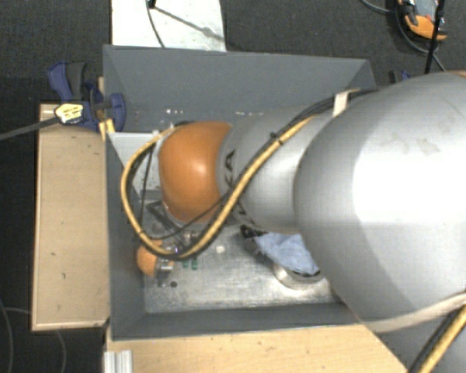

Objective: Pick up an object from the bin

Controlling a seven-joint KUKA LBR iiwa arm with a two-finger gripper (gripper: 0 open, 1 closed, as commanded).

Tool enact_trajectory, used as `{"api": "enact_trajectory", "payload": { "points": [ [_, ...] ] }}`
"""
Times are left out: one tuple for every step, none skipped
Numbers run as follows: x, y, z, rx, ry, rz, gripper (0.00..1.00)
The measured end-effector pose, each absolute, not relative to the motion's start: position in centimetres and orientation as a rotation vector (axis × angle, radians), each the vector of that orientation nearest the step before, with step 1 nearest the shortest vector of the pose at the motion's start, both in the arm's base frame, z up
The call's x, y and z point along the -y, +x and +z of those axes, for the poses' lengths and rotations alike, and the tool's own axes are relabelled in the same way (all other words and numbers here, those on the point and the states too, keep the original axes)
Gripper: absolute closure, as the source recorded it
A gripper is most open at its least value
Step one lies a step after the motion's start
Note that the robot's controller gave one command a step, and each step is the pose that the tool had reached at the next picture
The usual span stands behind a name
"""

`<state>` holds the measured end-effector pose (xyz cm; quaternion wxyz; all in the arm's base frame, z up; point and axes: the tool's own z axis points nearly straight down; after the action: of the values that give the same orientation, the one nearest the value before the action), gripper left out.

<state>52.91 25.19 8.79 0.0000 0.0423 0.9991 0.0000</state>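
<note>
While the arm is reaching in from the right, its orange wrist cover is sitting over the bin's left half and masking the gripper; can't tell if it's spread or closed. Gripper is hanging low at the floor's lower-left, just beside a small orange ball. Blue cloth and metal ring are lying further right, under the arm.

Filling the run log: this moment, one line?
gripper: low in bin, left side | nearest: small orange round thing | right: blue cloth
</note>
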Motion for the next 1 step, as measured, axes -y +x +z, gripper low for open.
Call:
{"api": "enact_trajectory", "payload": {
  "points": [
    [-25.39, 51.86, 8.05, -3.124, 0.345, 0.013, 1.0]
  ]
}}
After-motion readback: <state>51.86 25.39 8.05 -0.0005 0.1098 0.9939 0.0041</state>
